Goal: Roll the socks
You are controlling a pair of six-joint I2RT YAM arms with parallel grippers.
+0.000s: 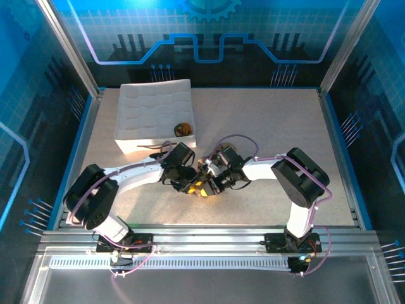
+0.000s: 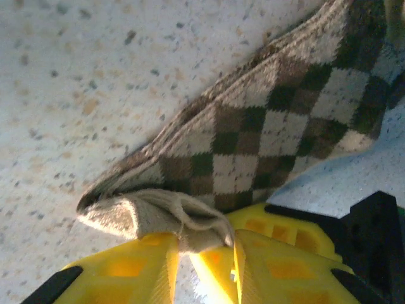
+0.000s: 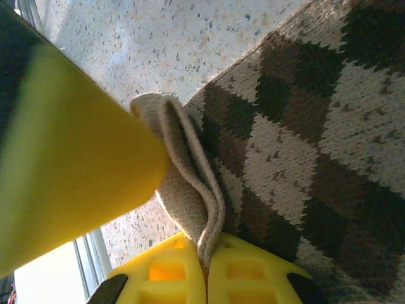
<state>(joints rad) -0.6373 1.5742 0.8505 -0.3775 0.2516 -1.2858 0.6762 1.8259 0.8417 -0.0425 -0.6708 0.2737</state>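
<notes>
Knit argyle sock (image 2: 272,120), diamonds of brown, beige and dark green, lying flat on speckled stone-look bench (image 2: 95,76), mid-bench between the two wrists. Plain beige edge doubled into a soft fold. Fold pinched by right end effector (image 3: 205,253), yellow moulded fingers pressed together. Same beige edge between jaws of left end effector (image 2: 202,244), fingers narrowly apart. White quilted tray (image 1: 152,107) close by, behind and to the left.
</notes>
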